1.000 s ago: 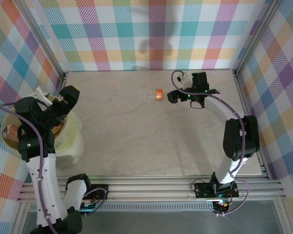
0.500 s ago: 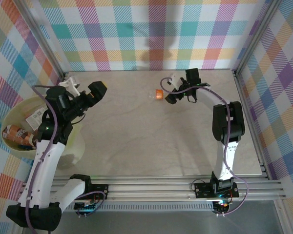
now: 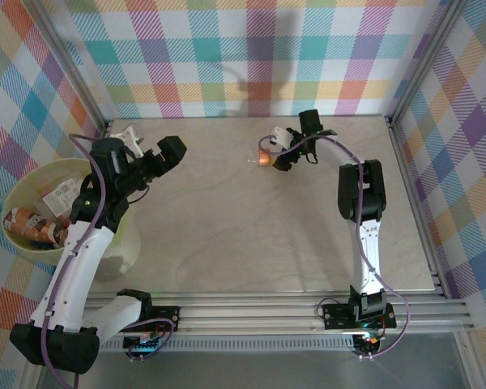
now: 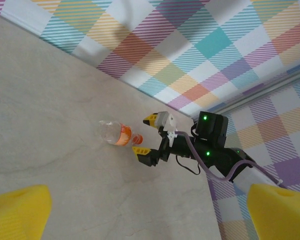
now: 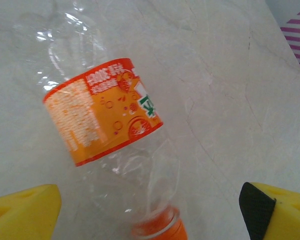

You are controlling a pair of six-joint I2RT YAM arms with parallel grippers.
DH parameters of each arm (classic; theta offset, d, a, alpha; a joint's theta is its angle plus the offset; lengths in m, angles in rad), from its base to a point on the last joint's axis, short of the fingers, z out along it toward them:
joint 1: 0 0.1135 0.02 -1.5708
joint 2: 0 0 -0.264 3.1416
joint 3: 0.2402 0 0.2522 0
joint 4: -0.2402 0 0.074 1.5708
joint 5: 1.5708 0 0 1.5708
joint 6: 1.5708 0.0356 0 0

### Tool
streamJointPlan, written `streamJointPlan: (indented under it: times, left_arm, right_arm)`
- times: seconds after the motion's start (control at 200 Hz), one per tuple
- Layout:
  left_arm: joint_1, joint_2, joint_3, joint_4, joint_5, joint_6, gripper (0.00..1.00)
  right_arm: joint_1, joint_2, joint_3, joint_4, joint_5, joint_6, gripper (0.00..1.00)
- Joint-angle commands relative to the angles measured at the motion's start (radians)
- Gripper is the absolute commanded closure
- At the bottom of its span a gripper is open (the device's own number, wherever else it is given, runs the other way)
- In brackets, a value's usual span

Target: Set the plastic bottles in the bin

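Note:
A clear, partly crushed plastic bottle [image 3: 262, 158] with an orange label and orange cap lies on the table at the back middle; it is also in the left wrist view [image 4: 112, 133] and close up in the right wrist view [image 5: 107, 117]. My right gripper [image 3: 270, 151] [image 4: 147, 135] [image 5: 150, 220] is open, its yellow fingertips on either side of the bottle's cap end, not closed on it. My left gripper [image 3: 164, 144] [image 4: 150, 220] is open and empty above the table's left part, to the right of the bin [image 3: 121, 243]. The pale yellow-green bin holds other bottles [image 3: 28, 223].
The marble-patterned table [image 3: 251, 235] is framed by checked walls and metal rails at the back and sides. The bin stands off the table's left edge, beside my left arm. The right arm's purple cable loops near the bottle.
My left arm has swung from over the bin to the right, out above the table. My right gripper has moved left up to the orange-labelled bottle and now straddles its cap end.

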Motion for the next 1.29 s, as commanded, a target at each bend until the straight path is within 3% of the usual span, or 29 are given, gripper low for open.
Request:
streamJointPlan:
  times: [0.0, 0.19, 0.615, 0.97, 1.29]
  left_arm:
    - [-0.011, -0.016, 0.03, -0.009, -0.019, 0.023, 0.0]
    - [-0.012, -0.014, 0.021, 0.009, -0.029, 0.018, 0.0]
    - [-0.042, 0.052, 0.036, 0.057, 0.025, -0.006, 0.0]
    - [-0.122, 0.111, 0.046, 0.076, 0.017, 0.003, 0.0]
    - [-0.199, 0.165, 0.046, 0.178, 0.04, -0.019, 0.0]
  right_arm:
    - [0.009, 0.052, 0.047, -0.076, -0.003, -0.085, 0.09]
    - [0.024, 0.058, 0.001, -0.046, 0.045, -0.14, 0.1]
    - [0.026, -0.065, -0.152, -0.03, 0.068, -0.064, 0.58]
    - [0.025, -0.322, -0.41, 0.121, 0.045, 0.118, 0.77]
    - [0.026, -0.621, -0.588, 0.199, -0.059, 0.455, 0.85]
